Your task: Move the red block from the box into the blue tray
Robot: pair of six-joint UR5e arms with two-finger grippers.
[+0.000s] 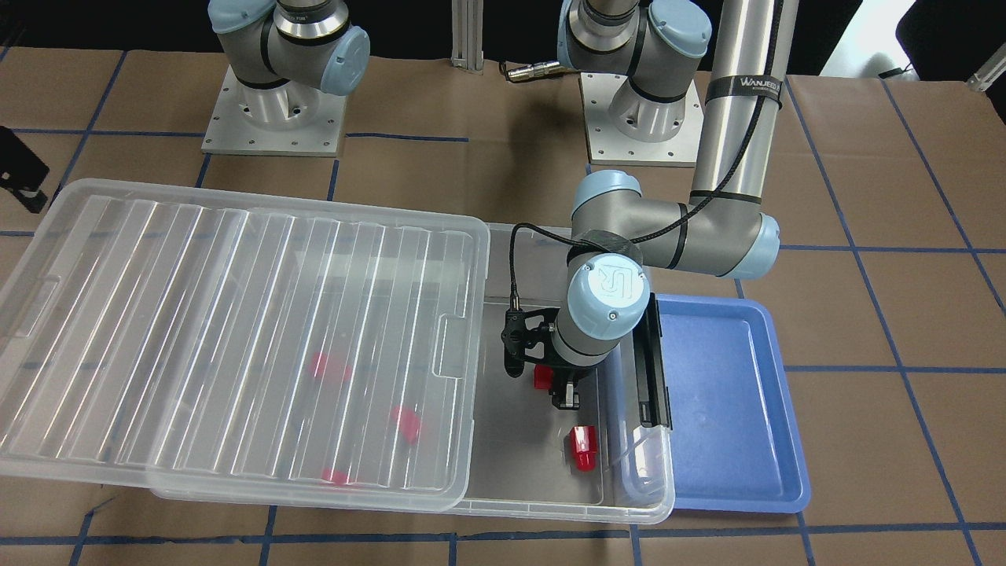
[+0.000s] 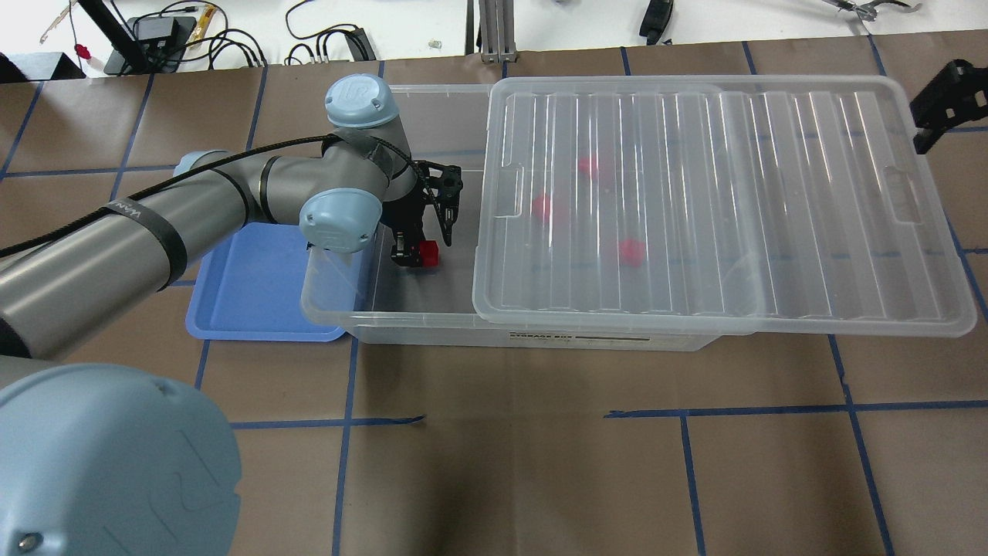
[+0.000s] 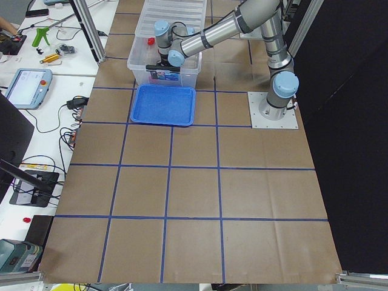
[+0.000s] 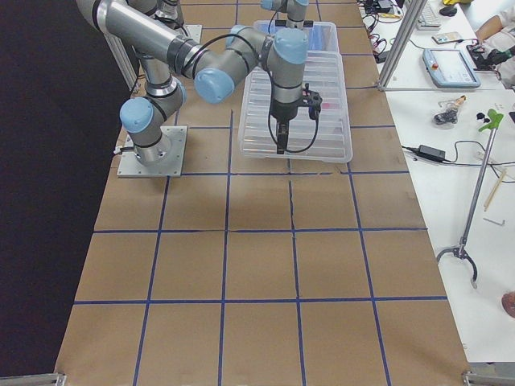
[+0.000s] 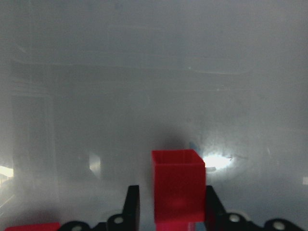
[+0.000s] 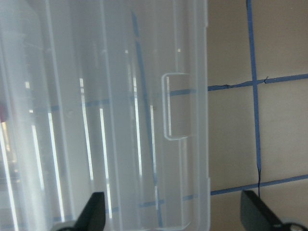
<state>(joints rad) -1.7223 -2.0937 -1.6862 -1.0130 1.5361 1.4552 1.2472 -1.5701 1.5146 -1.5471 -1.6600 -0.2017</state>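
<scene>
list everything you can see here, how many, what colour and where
red blocks: five, bright red; one loose in the box's uncovered end, three under the lid, one between the left gripper's fingers
box: one, clear; mid-table
lid: one, clear, ribbed; slid along the box, leaving one end uncovered
black clip: one, black; on the box's short end by the tray
blue tray: one, light blue; beside the box's uncovered end
table: one, brown with blue tape grid
left gripper: one, black; inside the box, grip on the block uncertain
right gripper: one, black; open, above the lid
</scene>
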